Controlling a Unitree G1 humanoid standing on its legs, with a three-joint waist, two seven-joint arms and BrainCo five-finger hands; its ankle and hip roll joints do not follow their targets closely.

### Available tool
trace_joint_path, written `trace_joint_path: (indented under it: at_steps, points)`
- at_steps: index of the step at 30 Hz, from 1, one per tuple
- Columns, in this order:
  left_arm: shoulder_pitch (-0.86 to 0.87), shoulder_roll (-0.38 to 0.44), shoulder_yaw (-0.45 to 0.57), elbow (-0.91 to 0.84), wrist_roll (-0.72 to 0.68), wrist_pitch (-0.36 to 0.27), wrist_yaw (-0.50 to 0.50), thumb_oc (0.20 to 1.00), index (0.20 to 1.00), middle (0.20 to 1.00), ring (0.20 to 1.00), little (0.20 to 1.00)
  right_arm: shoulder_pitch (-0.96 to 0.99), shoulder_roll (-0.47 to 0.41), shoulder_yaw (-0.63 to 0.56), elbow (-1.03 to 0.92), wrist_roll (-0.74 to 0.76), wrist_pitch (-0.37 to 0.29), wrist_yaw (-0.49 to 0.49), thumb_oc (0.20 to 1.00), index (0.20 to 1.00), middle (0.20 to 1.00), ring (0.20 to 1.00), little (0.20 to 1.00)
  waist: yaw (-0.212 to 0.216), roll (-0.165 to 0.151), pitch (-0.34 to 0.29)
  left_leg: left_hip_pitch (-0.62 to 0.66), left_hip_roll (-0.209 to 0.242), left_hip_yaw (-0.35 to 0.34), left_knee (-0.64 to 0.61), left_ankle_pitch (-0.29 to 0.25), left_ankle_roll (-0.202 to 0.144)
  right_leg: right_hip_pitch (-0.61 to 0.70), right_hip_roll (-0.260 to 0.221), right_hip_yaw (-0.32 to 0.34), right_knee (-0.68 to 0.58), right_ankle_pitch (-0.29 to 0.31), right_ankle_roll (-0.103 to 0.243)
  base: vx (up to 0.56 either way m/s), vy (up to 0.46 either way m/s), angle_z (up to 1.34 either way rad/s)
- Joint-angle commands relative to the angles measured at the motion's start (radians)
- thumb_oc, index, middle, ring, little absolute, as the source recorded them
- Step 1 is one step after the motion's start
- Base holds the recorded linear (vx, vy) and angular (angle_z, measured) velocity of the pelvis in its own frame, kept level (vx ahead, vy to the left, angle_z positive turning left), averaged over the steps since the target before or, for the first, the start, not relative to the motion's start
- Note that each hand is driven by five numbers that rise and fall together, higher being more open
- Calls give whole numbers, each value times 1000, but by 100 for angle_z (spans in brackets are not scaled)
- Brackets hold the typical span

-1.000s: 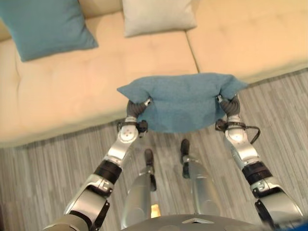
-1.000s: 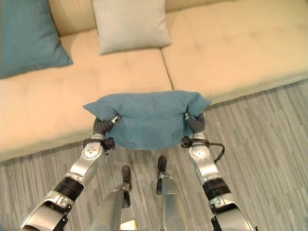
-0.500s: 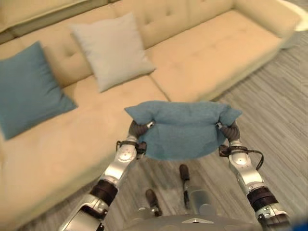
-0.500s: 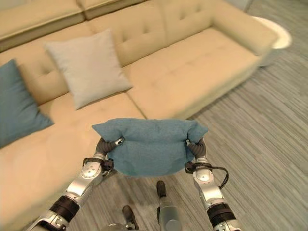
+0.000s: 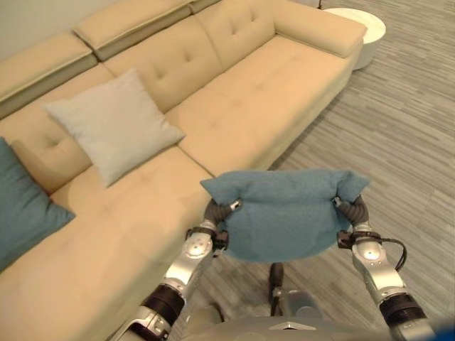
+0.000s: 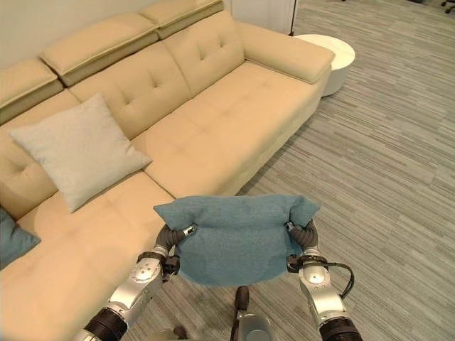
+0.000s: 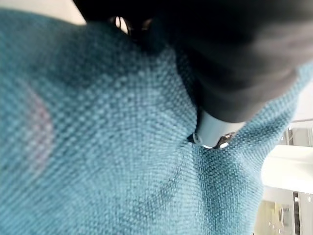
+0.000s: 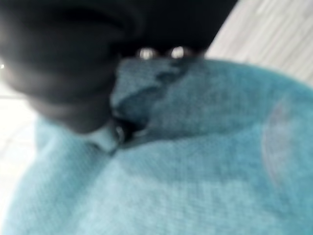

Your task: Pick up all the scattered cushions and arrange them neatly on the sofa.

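I hold a teal cushion point(image 5: 283, 212) in the air between both hands, over the floor just in front of the cream sofa point(image 5: 234, 114). My left hand point(image 5: 216, 212) is curled into its left corner and my right hand point(image 5: 354, 209) into its right corner; a silver fingertip of each hand shows on the cloth. Up close, the teal weave point(image 7: 98, 147) bunches around my left hand point(image 7: 215, 133), and the same cloth point(image 8: 195, 161) folds around my right hand point(image 8: 105, 134). A pale grey cushion point(image 5: 110, 124) leans on the sofa back. Another teal cushion point(image 5: 21, 209) sits at the sofa's left end.
A round white side table point(image 5: 359, 25) stands past the sofa's right armrest point(image 5: 316, 28). Grey striped carpet point(image 5: 398, 135) stretches to the right of the sofa. The right-hand seat point(image 5: 284, 78) is bare.
The camera has swung up and right, so the sofa's right end and the side table now show. The cushion stays held between both hands in the same grip.
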Motion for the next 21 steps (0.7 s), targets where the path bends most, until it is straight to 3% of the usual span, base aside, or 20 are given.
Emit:
trace_joint_path:
  at_steps: [1,3,6,14,16,19,21]
  points:
    - [-70,-3,8,-99,-19,-87,-14,200,200,200,200,200,-63,-2,6,-68,18,-76,-7,200,200,200,200,200,50,-31,-18,-81,-74,-68,-59,78,30,68,13,109,26,-80,116,158,88,-106]
    - [-65,-3,18,-98,-23,-87,-18,200,200,200,200,200,-62,2,10,-65,19,-77,5,200,200,200,200,200,53,-15,-31,-32,-69,-81,-138,86,37,86,30,150,27,-95,115,205,153,-119]
    - [-65,11,26,-106,-20,-82,-21,200,200,200,200,200,-67,18,12,-70,18,-67,11,200,200,200,200,200,51,-4,-40,25,-76,-27,-180,89,54,81,10,189,57,-103,133,171,245,-83]
    - [-60,54,66,-129,-11,-83,-17,200,200,200,200,200,-103,43,30,-83,7,-59,33,200,200,200,200,200,77,-2,-14,72,-83,85,-142,33,104,-2,-13,225,245,-117,176,50,137,-59]
    - [-54,59,86,-139,-9,-89,-14,200,200,200,200,200,-107,46,39,-92,-3,-57,48,200,200,200,200,200,86,-5,-6,98,-82,126,-141,11,109,-43,-38,154,262,-96,189,65,38,-56]
    - [-62,59,93,-141,-10,-93,-12,200,200,200,200,200,-112,37,43,-91,-11,-53,51,200,200,200,200,200,94,-10,-3,125,-77,160,-157,0,105,-83,-62,29,225,-59,179,103,-47,-69]
    - [-70,58,94,-139,-9,-93,-17,200,200,200,200,200,-107,34,34,-94,-11,-52,54,200,200,200,200,200,92,-12,-6,123,-77,154,-155,-5,102,-83,-69,9,218,-63,182,89,-103,-29]
